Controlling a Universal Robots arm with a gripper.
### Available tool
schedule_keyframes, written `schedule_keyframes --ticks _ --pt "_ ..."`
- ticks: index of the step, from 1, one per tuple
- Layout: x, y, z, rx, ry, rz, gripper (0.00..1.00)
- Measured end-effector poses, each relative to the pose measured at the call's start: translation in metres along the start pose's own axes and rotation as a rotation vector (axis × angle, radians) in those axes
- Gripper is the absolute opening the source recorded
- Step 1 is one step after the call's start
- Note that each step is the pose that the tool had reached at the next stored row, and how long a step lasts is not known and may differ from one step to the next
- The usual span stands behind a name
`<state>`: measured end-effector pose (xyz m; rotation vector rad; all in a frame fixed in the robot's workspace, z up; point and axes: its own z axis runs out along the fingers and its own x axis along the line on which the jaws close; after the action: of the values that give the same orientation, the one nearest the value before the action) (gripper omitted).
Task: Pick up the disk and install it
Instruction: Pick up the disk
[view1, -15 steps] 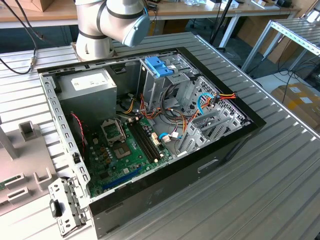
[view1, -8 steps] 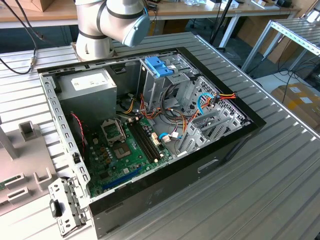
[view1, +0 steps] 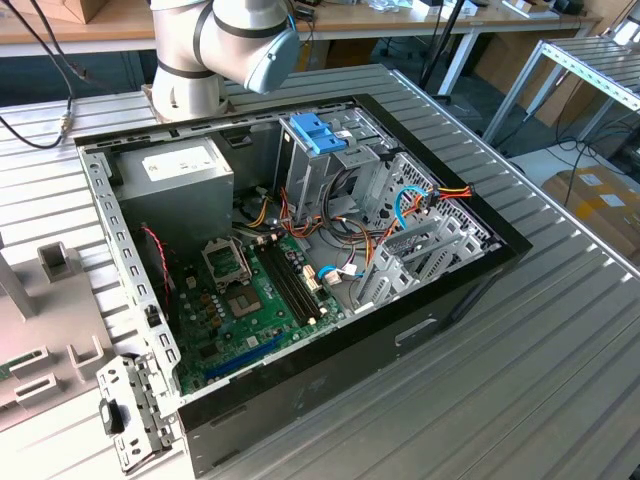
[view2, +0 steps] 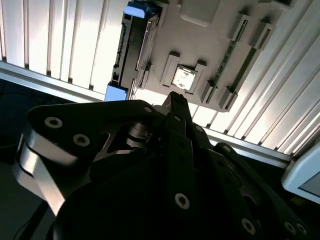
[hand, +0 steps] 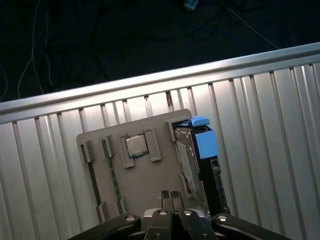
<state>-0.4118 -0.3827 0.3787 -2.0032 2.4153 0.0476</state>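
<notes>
Gripper (hand: 170, 196) (view2: 176, 98): fingers pressed together, nothing between them, seen in both wrist views. It hangs over a grey tray (hand: 145, 180) (view2: 210, 45), tips apart from it, no contact w/ anything.

Disk (hand: 192, 165) (view2: 132, 50) stands on edge in the slot along one side of the tray, not gripped. A blue cap (hand: 206, 141) (view2: 134, 9) sits on its end. In the first wrist view the fingertips are near the disk's long edge but over the tray's flat part.

Also in the tray: a square chip (hand: 135, 145) (view2: 183, 77) lying flat in its pocket, and thin green boards (hand: 114, 175) (view2: 235, 40) set on edge in narrow slots on the side away from the disk.

Tray rests on a ribbed alu table (hand: 260, 150) (view2: 50, 40) (view1: 560, 380), close to the table's edge rail.

Exterior view: arm (view1: 225, 40) at top centre. An open PC case (view1: 330, 360) lies mid-frame on the table. Inside it: mainboard (view1: 230, 300) at lower left of the case, grey PSU (view1: 185, 170) at upper left, drive cage (view1: 400, 220) at right, blue latch (view1: 318, 132) at top centre. Tray (view1: 60, 350) is at the exterior view's left edge, well apart from the cage. A loose metal bracket (view1: 135, 410) lies at lower left, just beside the case corner.
</notes>
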Motion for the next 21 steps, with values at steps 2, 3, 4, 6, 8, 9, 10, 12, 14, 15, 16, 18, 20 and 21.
schedule_keyframes --ticks 2,3,4,6,8,9,10,12,14,15,16,18,20,21 --pt "0.0 0.0 0.0 -0.0005 0.0005 -0.022 0.11" --pt "0.0 0.0 0.0 -0.0007 0.0007 -0.031 0.11" --pt "0.0 0.0 0.0 -0.0011 0.001 -0.049 0.11" --pt "0.0 0.0 0.0001 -0.0017 0.0017 -0.079 0.11" --pt "0.0 0.0 0.0001 -0.0025 0.0025 -0.115 0.11" --pt "0.0 0.0 0.0001 -0.003 0.0029 -0.136 0.11" --pt "0.0 0.0 0.0001 -0.0031 0.0031 -0.144 0.11" --pt "0.0 0.0001 0.0002 -0.0036 0.0035 -0.164 0.11" --pt "0.0 0.0 0.0002 -0.0042 0.0041 -0.193 0.11" --pt "0.0 0.0 0.0002 -0.0045 0.0044 -0.206 0.11" --pt "0.0 0.0 0.0002 -0.0046 0.0045 -0.212 0.11" --pt "0.0 0.0 0.0002 -0.0048 0.0047 -0.217 0.11" --pt "0.0 0.0 0.0002 -0.0047 0.0047 -0.217 0.11" --pt "0.0 0.0 0.0002 -0.0048 0.0047 -0.217 0.11"
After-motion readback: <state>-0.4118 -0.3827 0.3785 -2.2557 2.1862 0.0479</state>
